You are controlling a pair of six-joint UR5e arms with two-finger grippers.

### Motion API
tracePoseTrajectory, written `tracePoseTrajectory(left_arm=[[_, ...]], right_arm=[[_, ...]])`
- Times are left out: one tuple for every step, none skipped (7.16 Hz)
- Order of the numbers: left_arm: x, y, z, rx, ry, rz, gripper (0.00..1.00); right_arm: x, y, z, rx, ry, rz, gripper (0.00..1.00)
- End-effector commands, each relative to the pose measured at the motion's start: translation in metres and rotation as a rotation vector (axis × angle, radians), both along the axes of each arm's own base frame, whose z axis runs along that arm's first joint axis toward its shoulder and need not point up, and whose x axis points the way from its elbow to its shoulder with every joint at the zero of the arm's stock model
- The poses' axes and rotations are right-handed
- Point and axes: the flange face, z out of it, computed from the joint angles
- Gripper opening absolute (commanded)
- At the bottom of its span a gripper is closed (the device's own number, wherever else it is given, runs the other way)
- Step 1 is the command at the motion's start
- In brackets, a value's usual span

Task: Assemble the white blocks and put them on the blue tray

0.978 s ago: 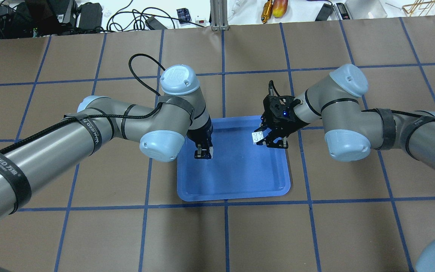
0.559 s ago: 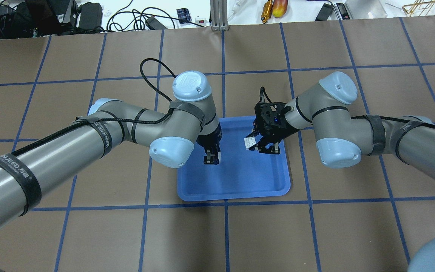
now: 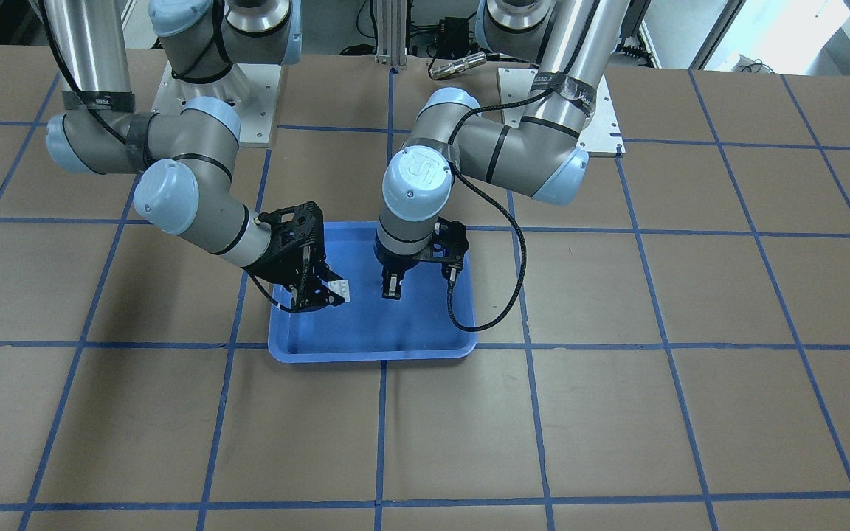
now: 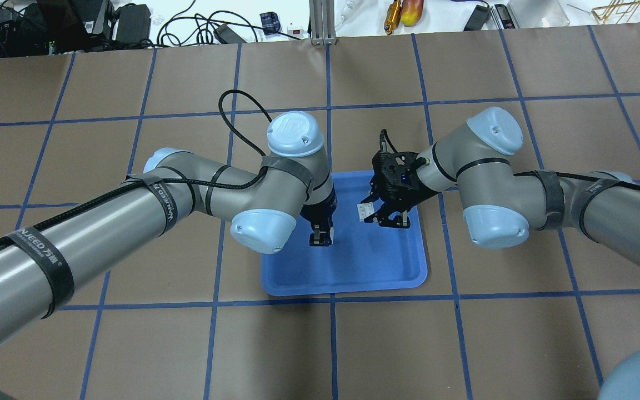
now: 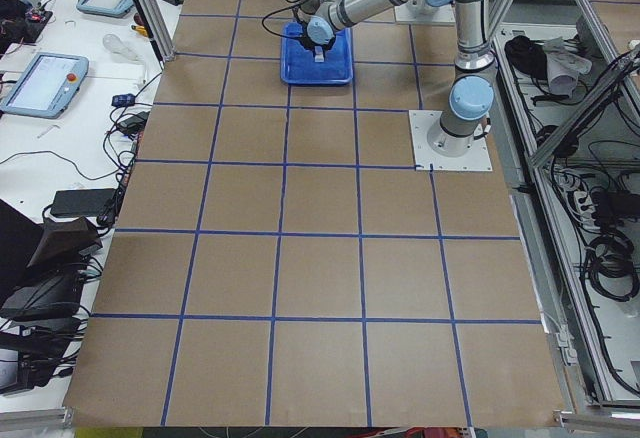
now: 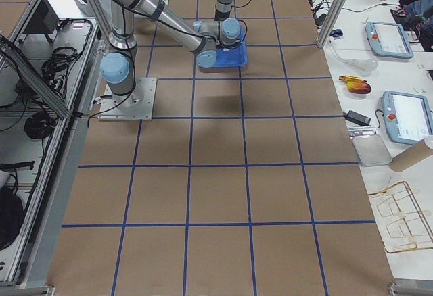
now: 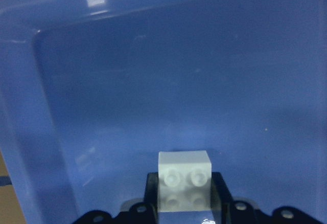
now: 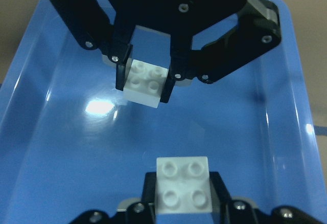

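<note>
The blue tray (image 4: pixel 353 266) lies at the table's middle. My left gripper (image 4: pixel 320 240) points down over the tray's left part, shut on a small white studded block (image 7: pixel 184 175). My right gripper (image 4: pixel 378 215) hangs tilted over the tray's right part, shut on a second white block (image 4: pixel 365 210), studs showing. In the right wrist view, that block (image 8: pixel 183 187) is at the bottom, and the left gripper's block (image 8: pixel 145 82) faces it a short gap away, above the tray floor (image 8: pixel 245 132). Both blocks are off the tray.
The brown table has a blue tape grid. A black cable (image 4: pixel 242 108) loops off the left wrist. Cables, tools and a metal post (image 4: pixel 323 22) sit beyond the far edge. Arm bases stand on plates (image 3: pixel 211 110) behind the tray.
The left gripper has moved right and nearer over the tray with its block. The right gripper has moved left with its block. The gap between the two blocks has shrunk.
</note>
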Motion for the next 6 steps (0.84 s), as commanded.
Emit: tracePoseTrajectory(left_arm=[[0.0, -0.001, -0.002, 0.001, -0.002, 0.0, 0.27], [0.0, -0.001, -0.003, 0.002, -0.003, 0.006, 0.4], [0.0, -0.001, -0.003, 0.001, -0.004, 0.004, 0.57], [0.0, -0.002, -0.001, -0.002, -0.003, 0.004, 0.6], [-0.001, -0.003, 0.001, -0.011, 0.002, -0.009, 0.63], [-0.002, -0.006, 0.004, -0.021, 0.003, -0.013, 0.69]], right_arm=[[0.0, 0.008, -0.007, 0.014, 0.0, -0.019, 0.09], [0.0, 0.009, -0.008, 0.034, 0.0, -0.077, 0.09], [0.002, 0.015, -0.011, 0.066, -0.002, -0.131, 0.09], [0.004, 0.019, -0.012, 0.057, -0.003, -0.148, 0.09], [0.004, 0.021, -0.014, 0.051, -0.004, -0.15, 0.09], [0.005, 0.024, -0.015, 0.048, -0.004, -0.149, 0.09]])
